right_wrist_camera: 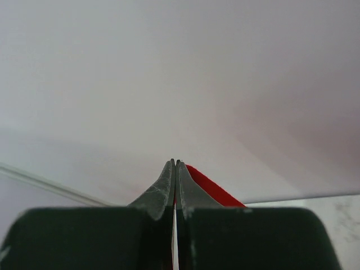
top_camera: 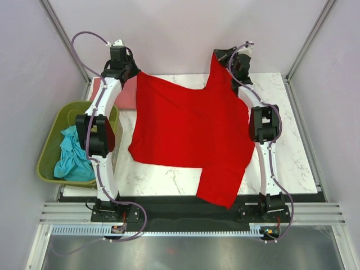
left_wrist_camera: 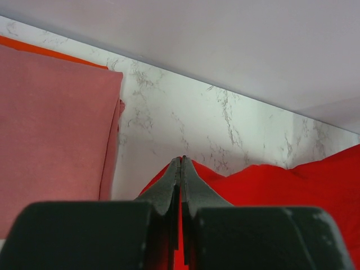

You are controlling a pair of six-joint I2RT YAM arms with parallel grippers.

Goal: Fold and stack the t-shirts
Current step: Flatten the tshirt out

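The red t-shirt (top_camera: 191, 129) lies spread over the marble table (top_camera: 292, 157), its near end hanging past the front edge. My left gripper (top_camera: 136, 72) is shut on its far left corner, and red cloth (left_wrist_camera: 292, 185) shows between and behind the closed jaws (left_wrist_camera: 181, 161). My right gripper (top_camera: 219, 55) is shut on the far right corner and holds it lifted above the table. In the right wrist view a strip of red (right_wrist_camera: 212, 187) sticks out beside the closed jaws (right_wrist_camera: 175, 163). A folded dusty pink t-shirt (top_camera: 127, 93) (left_wrist_camera: 50, 129) rests at the table's far left. A teal t-shirt (top_camera: 71, 158) lies crumpled in the basket.
An olive-green plastic basket (top_camera: 50, 140) stands on the table at its left edge beside the left arm. Pale enclosure walls (top_camera: 185, 34) close in the back and both sides. Bare marble shows along the right side and at the near left.
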